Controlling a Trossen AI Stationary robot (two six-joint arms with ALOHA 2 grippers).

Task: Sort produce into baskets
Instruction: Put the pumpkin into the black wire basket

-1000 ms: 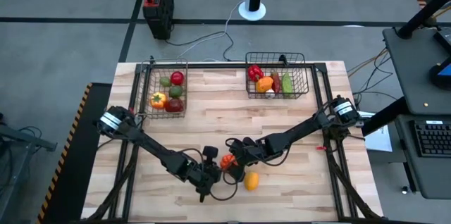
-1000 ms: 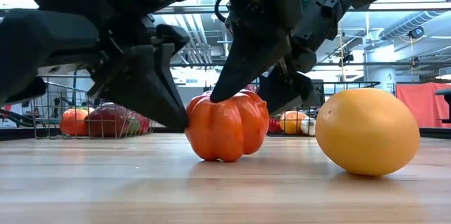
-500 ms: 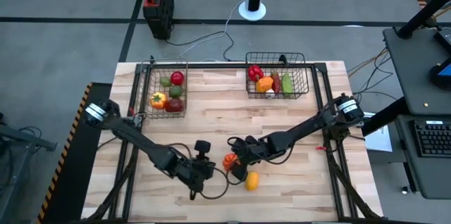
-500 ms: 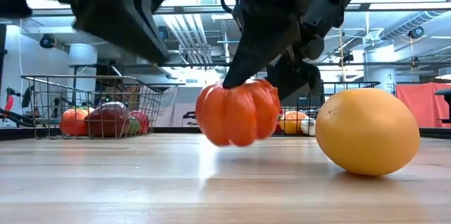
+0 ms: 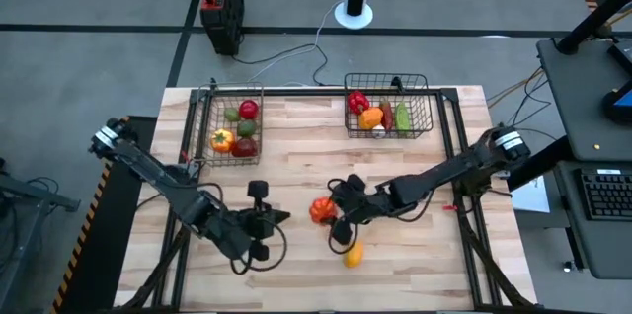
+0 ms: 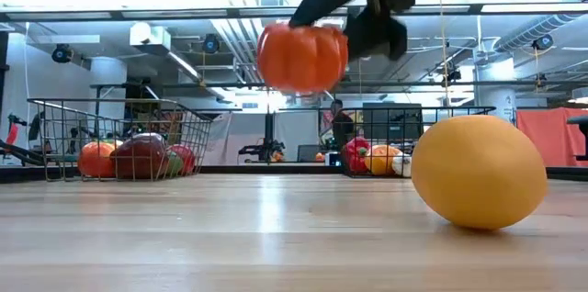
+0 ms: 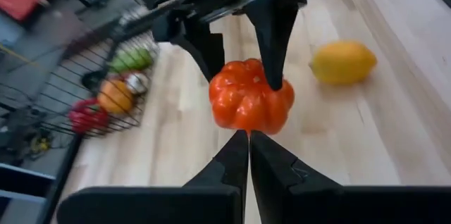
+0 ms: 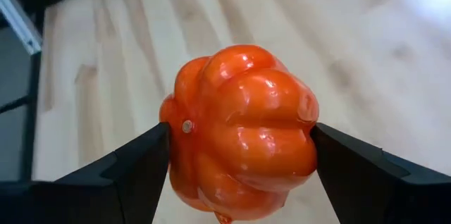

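The orange ribbed pepper looks light, hollow and glossy, so likely slippery; its lobed flanks give the best purchase, and that is where the right gripper clamps it, one finger on each side, lifted clear of the table near its middle. The right arm reaches in low from the right edge. A yellow lemon lies just nearer (untouched). The left gripper, fingers pressed together and holding nothing, sits to the pepper's left. Both baskets stand far, part-filled.
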